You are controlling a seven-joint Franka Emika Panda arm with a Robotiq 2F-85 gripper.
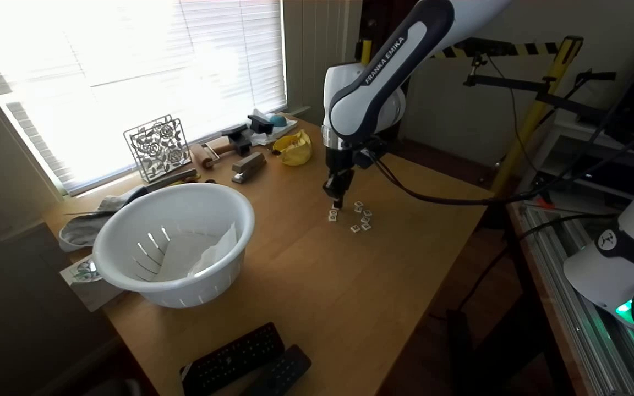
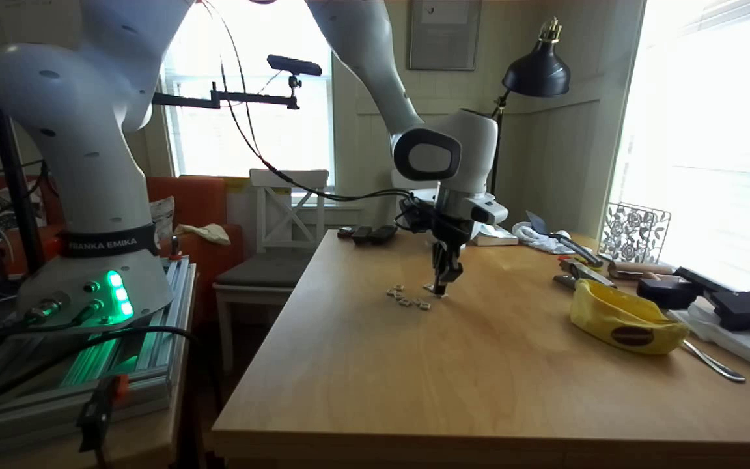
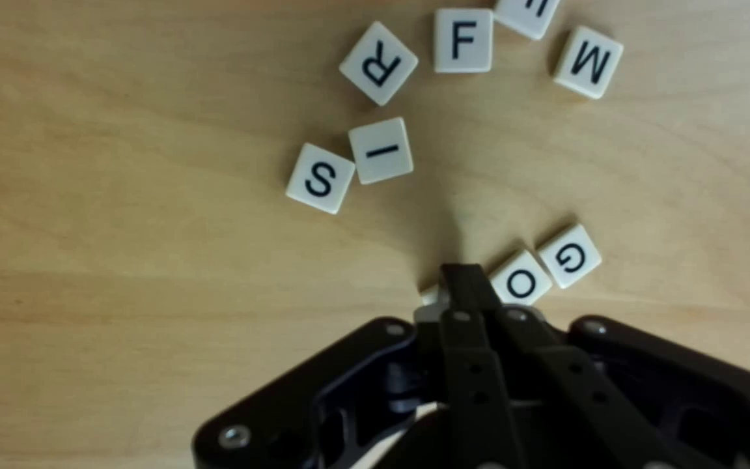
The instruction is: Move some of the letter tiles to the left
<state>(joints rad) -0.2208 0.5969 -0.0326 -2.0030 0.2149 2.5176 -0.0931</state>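
Several small cream letter tiles lie loose on the wooden table. In the wrist view, the S tile [image 3: 320, 178], I tile [image 3: 381, 150], R tile [image 3: 379, 64], F tile [image 3: 463, 40] and M tile [image 3: 588, 62] form a group. The O tile [image 3: 521, 278] and G tile [image 3: 569, 256] lie nearer the gripper. My gripper [image 3: 469, 283] is shut, fingers together, pointing down at the table. Its tip is beside the O tile and covers most of another tile [image 3: 430, 296]. The gripper also shows in both exterior views [image 1: 339, 202] [image 2: 439, 289], low among the tiles [image 1: 365, 219] [image 2: 404, 301].
A white colander bowl [image 1: 201, 291] stands on the table, with dark remotes [image 1: 234, 355] near it. A yellow pouch [image 1: 296, 154], a stapler [image 1: 249, 166] and a metal napkin holder [image 1: 158, 147] sit along the window side. The table edge [image 2: 271, 339] is on the robot base's side.
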